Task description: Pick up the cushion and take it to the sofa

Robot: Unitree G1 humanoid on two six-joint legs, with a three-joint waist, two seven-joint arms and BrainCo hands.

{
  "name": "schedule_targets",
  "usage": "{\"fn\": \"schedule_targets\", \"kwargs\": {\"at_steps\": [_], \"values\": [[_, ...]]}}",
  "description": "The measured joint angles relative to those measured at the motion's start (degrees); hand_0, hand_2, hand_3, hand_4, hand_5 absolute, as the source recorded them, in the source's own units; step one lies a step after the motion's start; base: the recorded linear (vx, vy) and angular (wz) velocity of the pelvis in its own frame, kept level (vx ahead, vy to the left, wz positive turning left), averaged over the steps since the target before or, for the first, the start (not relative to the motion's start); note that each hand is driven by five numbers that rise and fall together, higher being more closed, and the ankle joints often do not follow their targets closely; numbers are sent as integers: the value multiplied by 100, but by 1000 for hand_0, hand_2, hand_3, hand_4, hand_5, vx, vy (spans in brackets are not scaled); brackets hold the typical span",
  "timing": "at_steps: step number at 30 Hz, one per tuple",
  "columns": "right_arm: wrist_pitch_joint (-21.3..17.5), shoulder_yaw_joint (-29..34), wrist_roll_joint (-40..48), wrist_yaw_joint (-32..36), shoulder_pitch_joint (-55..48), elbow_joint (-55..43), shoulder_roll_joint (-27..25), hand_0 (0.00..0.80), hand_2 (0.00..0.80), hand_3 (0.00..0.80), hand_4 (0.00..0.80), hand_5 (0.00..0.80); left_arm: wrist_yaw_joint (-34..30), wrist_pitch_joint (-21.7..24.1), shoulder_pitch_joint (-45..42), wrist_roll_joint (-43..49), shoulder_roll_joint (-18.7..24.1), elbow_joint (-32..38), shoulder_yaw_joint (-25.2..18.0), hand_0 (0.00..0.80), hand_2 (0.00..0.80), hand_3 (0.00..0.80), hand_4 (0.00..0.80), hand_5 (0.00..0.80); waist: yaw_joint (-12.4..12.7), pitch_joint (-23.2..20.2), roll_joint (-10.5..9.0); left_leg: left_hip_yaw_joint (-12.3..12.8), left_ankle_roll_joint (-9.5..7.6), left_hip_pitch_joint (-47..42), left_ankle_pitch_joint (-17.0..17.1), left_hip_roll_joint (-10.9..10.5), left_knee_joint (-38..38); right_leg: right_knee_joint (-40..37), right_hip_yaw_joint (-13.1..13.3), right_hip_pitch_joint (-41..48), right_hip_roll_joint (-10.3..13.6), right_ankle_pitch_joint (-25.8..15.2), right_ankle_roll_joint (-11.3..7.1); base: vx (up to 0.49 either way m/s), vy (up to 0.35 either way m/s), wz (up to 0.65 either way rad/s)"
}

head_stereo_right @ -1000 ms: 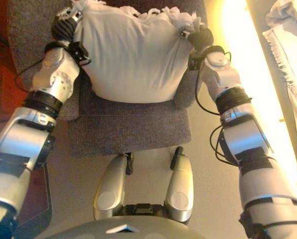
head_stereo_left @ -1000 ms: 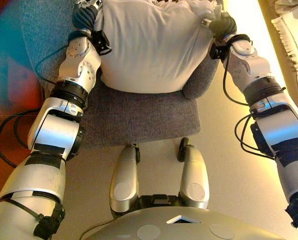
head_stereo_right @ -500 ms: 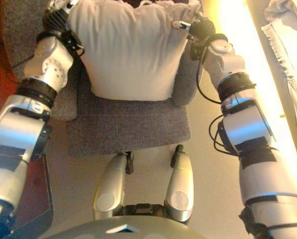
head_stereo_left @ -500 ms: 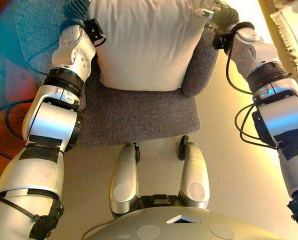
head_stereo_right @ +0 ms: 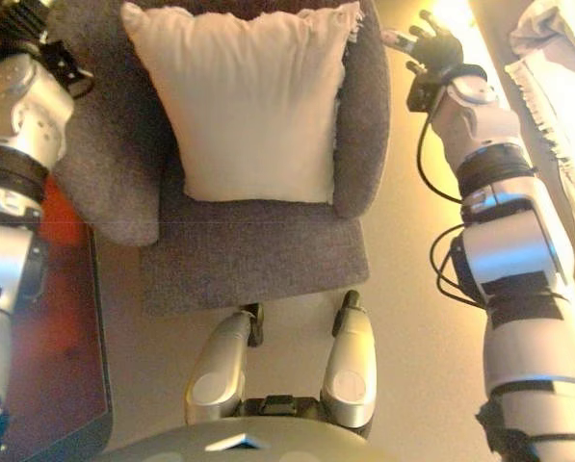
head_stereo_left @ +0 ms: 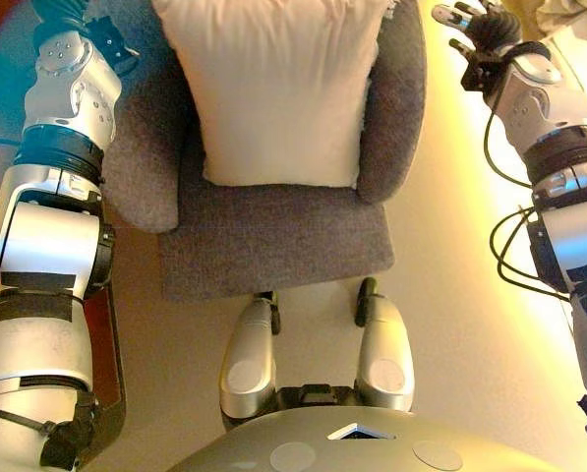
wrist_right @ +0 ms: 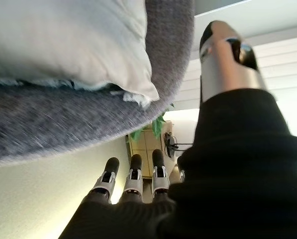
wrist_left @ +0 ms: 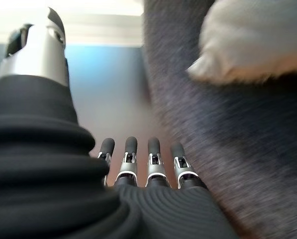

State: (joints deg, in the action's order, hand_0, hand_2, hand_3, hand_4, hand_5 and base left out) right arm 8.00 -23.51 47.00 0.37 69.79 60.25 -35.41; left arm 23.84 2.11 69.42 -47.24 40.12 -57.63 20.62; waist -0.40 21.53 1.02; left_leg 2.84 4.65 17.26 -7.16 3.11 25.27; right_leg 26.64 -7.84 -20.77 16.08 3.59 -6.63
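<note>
The cream cushion [head_stereo_left: 273,88] stands upright on the seat of the grey sofa chair [head_stereo_left: 273,236], leaning on its backrest between the two armrests. Neither hand touches it. My right hand [head_stereo_right: 433,43] hovers outside the right armrest with its fingers spread, open and empty; its wrist view shows straight fingers [wrist_right: 133,177] below the cushion's fringed corner [wrist_right: 133,94]. My left hand [wrist_left: 148,174] is out past the left armrest, fingers straight and open, with the cushion's corner [wrist_left: 247,45] off to one side. In the eye views only its dark wrist cover [head_stereo_right: 17,14] shows.
A white fringed cloth [head_stereo_right: 557,77] lies over the sofa at the far right. A dark red-brown tabletop [head_stereo_right: 56,337] runs along the left of the chair, pale floor [head_stereo_left: 450,324] to its right and front. A small cabinet with a plant [wrist_right: 148,137] stands far off.
Both hands have let go of the cushion's top corners and swung outward past the armrests. The cushion now rests by itself against the backrest.
</note>
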Motion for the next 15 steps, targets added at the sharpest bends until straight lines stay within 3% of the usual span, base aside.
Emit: {"fn": "schedule_targets", "kwargs": {"at_steps": [5, 9, 11, 15], "values": [[-117, 96, 62, 23, -509, -569, -151, 0, 0, 0, 0, 0, 3, 233, -399, 149, 136, 161, -327, 0, 0, 0, 0, 0, -11, -185, 34, 7, 45, -393, 162, 43, -539, -431, -127, 375, -94, -69, 9, 42, 24, 2], [-331, 598, 272, -67, -1611, -2009, -126, 0, 0, 0, 0, 0, -537, 616, -1681, 23, 87, 1407, -821, 0, 0, 0, 0, 0, -6, -400, 32, 7, 82, -738, 249, 58, -941, -778, -218, 720, -184, -98, 4, 92, 32, 3], [-439, 1015, 265, -138, -2486, -2793, 25, 0, 0, 0, 0, 0, -846, 816, -2594, 34, -286, 2181, -1284, 0, 0, 0, 0, 0, -2, -605, 39, 1, 89, -914, 273, 69, -1129, -1006, -231, 953, -233, -110, -21, 163, 14, 10], [-552, 1444, -133, -207, -4186, -4061, 653, 0, 0, 0, 0, 0, -1266, 909, -4269, 159, -1194, 3641, -1743, 0, 0, 0, 0, 0, -2, -844, -20, 10, 89, -1405, 274, 86, -1473, -1496, -227, 1547, -329, -158, -99, 181, 10, 6]]}}
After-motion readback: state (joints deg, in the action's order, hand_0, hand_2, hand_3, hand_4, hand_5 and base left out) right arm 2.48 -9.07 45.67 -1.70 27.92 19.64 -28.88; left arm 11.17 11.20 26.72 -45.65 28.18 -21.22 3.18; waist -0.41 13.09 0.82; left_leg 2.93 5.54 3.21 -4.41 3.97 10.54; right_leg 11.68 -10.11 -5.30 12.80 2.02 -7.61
